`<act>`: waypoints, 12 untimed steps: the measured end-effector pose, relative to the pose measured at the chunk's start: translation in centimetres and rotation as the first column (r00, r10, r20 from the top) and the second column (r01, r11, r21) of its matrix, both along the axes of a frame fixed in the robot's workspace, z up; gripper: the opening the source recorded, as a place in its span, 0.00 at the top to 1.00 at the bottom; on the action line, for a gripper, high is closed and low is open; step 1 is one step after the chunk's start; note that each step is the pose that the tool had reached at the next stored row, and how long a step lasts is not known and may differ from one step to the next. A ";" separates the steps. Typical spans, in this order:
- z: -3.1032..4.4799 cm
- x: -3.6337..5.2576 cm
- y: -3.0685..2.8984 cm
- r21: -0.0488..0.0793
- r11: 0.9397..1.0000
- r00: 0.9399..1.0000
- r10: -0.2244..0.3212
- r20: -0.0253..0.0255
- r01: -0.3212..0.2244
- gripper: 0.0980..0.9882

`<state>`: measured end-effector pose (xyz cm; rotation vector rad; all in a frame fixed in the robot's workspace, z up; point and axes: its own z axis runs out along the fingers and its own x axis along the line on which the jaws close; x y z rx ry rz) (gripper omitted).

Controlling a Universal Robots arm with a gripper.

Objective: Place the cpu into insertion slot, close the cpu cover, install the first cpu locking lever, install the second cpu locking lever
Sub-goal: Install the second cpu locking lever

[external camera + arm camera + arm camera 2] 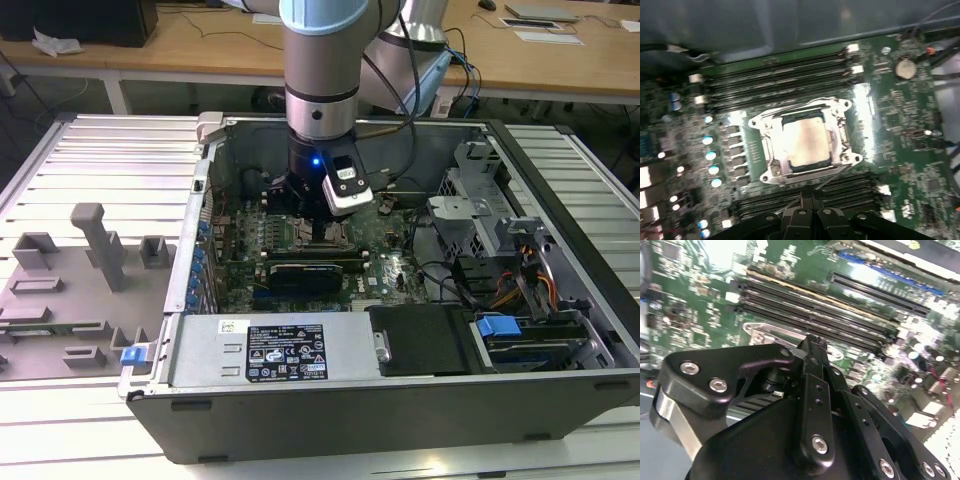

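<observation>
First wrist view, cpu (804, 141) seated under cpu cover (840, 131)

Wrist views close above motherboard (900, 125)

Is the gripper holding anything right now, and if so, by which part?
Nothing is held. The gripper has its fingers together, empty, above the motherboard; the cpu sits in the insertion slot under the cpu cover.
</observation>
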<state>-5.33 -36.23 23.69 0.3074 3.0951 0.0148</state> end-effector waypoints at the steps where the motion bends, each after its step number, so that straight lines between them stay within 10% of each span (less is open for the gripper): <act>1: 0.01 -0.04 0.00 0.000 1.000 1.000 0.001 0.000 -0.001 0.99; 12: -0.95 -0.31 -0.08 0.013 0.985 0.985 0.172 0.002 -0.172 0.99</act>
